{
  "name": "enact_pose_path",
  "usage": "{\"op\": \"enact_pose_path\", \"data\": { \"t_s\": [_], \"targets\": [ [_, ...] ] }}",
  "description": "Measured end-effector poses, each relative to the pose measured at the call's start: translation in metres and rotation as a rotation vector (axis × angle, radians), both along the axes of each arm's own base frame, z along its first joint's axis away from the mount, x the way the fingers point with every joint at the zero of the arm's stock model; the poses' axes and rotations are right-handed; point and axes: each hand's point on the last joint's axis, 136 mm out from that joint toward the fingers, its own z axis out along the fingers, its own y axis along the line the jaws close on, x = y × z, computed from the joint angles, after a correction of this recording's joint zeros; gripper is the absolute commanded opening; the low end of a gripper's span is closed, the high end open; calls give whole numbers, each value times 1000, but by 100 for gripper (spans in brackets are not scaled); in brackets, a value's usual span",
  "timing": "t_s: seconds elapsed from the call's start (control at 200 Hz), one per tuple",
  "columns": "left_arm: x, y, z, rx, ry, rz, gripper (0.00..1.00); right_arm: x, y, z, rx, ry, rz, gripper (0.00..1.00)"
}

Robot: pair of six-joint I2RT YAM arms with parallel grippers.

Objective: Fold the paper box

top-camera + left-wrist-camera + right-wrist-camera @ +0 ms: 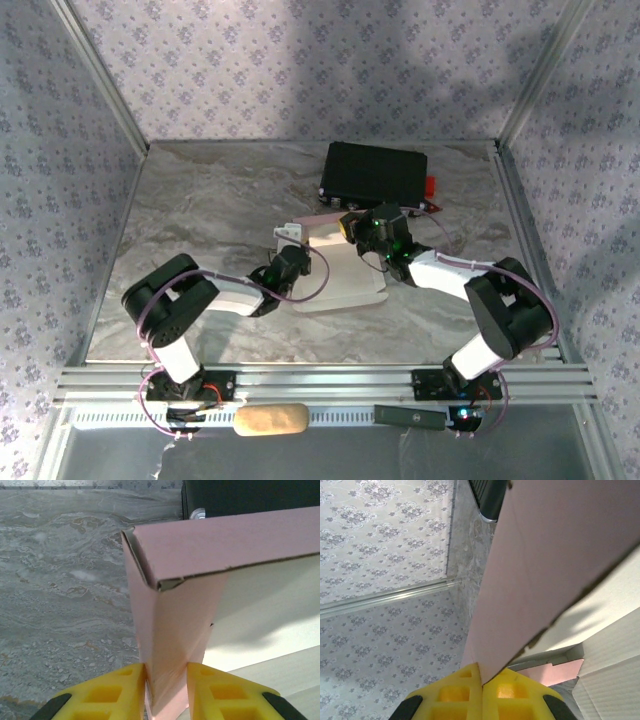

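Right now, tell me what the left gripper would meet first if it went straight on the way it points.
The left gripper would meet the paper box at once: its pink wall stands between the fingers. The black case lies behind it, apparently farther off.

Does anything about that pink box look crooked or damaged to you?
A little, yes. In the left wrist view, the paper box has an untidy upper corner. The folded-over flap gapes there, and a bent edge pokes out instead of lying flush against the wall. I see nothing spilled.
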Motion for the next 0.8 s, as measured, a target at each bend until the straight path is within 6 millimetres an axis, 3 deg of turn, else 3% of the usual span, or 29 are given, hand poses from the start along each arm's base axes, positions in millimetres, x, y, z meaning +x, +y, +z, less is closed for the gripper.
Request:
{"op": "enact_pose_path", "data": {
  "t_s": [0.135,0.46,0.8],
  "targets": [
    [5,2,-1,-22,-14,-1,25,0,0,1,9,4,-5,0],
    [14,0,-1,-60,-38,-16,0,4,-5,1,14,4,-18,0],
    [16,0,-2,-56,-42,3,0,5,-7,1,17,6,-23,0]
  ]
}}
